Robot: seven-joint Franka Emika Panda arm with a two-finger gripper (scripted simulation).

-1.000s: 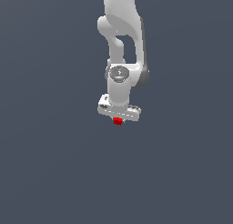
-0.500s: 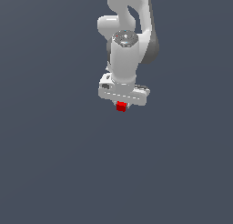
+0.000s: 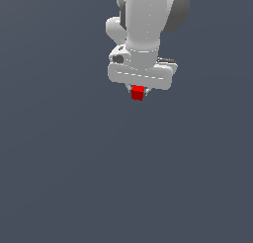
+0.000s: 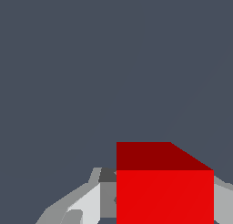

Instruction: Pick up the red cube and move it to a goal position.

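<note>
The red cube (image 3: 138, 93) is held between the fingers of the white gripper (image 3: 138, 91), directly beneath its body. In the wrist view the cube (image 4: 164, 191) is flanked by grey fingers (image 4: 86, 205), apparently pressed against its sides.

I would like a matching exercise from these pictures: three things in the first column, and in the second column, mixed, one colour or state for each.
Column one:
1. red cube
2. gripper
3. surface behind the arm

Column two:
A. white, its jaws shut on something small
B. plain dark grey-blue
C. bright red, held just under the white hand

Pairs: 1-C, 2-A, 3-B. In the wrist view the red cube sits right between the pale jaws.
</note>
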